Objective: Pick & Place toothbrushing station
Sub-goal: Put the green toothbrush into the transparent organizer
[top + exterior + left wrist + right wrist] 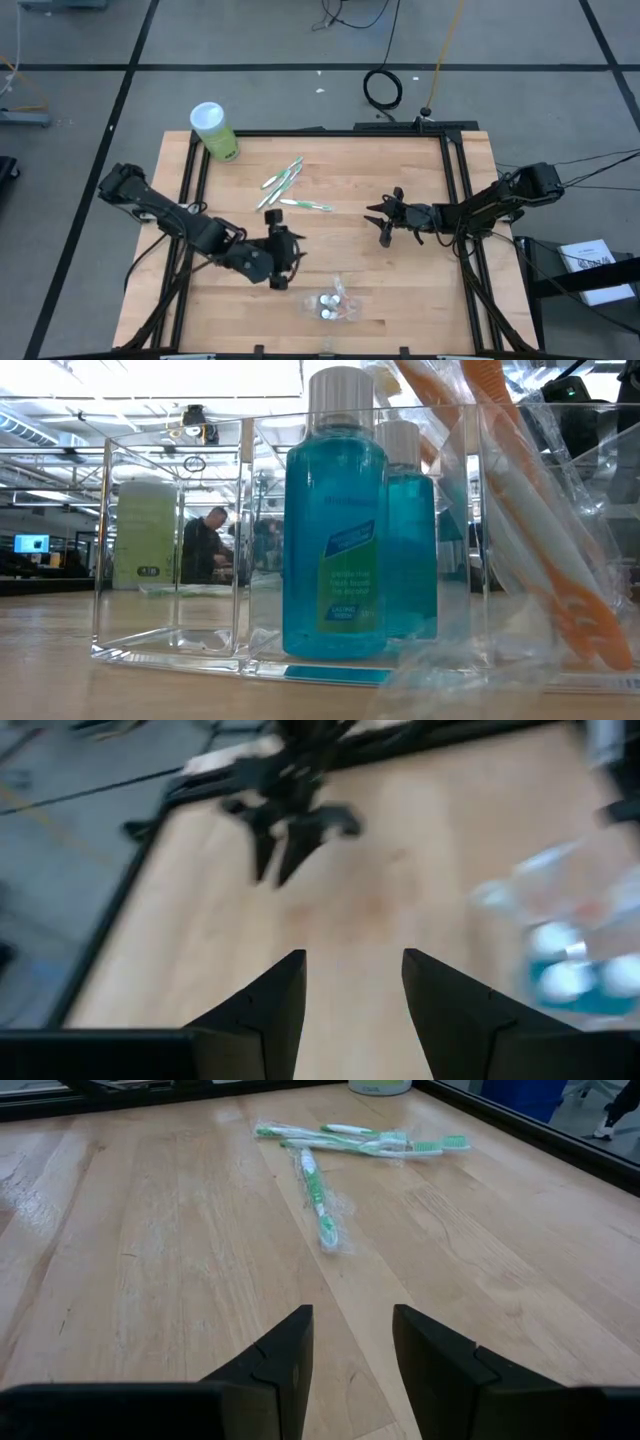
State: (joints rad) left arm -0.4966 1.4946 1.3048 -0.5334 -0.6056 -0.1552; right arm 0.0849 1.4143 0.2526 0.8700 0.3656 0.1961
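Green-white toothbrushes [345,1142] lie mid-tabletop, well ahead of the right gripper's [352,1342] parted, empty jaws; left gripper [352,990] likewise released.

Even overhead light, soft shadows under both arms. Left wrist view motion-blurred throughout. Low view: ceiling glare, near plastic pouch [470,670] out of focus (bottles behind it sharp). Tabletop [180,1240] shows mild sheen.

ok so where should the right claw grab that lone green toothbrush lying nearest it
Probably at mid-handle. The lone green toothbrush lies flat on the table, apart from the crossed pile, and points roughly along the right claw's line of sight. Come straight down from above with the open fingers set across its narrow width; it sits too low for a side approach, and its clear wrapper may slip.
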